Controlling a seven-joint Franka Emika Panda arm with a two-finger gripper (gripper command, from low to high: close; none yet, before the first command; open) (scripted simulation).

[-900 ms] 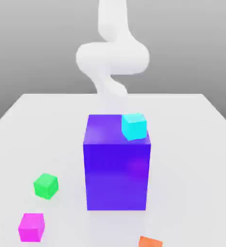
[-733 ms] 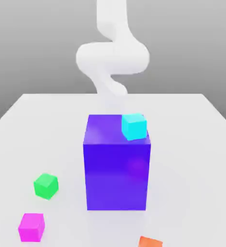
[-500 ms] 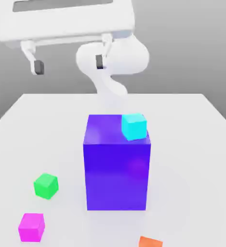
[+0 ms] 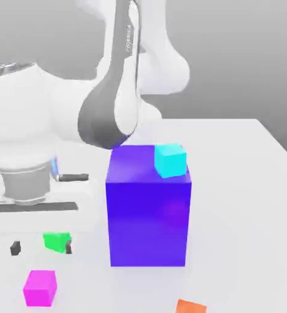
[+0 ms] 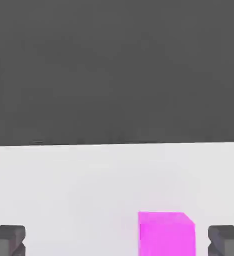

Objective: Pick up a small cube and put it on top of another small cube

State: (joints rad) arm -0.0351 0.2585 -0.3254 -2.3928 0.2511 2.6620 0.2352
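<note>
Since the frame 0.5 s ago the arm has swung down from high above the far edge of the tabletop point(image 4: 243, 183) to the exterior view's left side, and its white and grey body now covers much of that side. The gripper point(image 4: 41, 247) hangs low near the front left of the tabletop with its 2 dark fingertips point(image 4: 15, 247) spread wide apart, holding nothing. One fingertip sits off to the left on bare surface and the other is just beside the green cube point(image 4: 55, 241), which lies between the 2 tips, closer to the right one; whether that tip touches it cannot be told. Just in front of the gripper, toward the front left corner, the magenta cube point(image 4: 40, 287) rests on the tabletop by itself. In the hand view the magenta cube point(image 5: 166, 233) appears between the 2 grey fingertips point(image 5: 8, 240), nearer to one of them, on the pale tabletop point(image 5: 64, 185). Near the middle of the tabletop stands the large blue-violet block point(image 4: 148, 214), upright and much taller than the small cubes. On its top face, at the front right corner, sits the cyan cube point(image 4: 170, 160), turned slightly against the block's edges. At the front edge, right of the block, an orange cube point(image 4: 190, 307) is cut off by the picture's edge.
</note>
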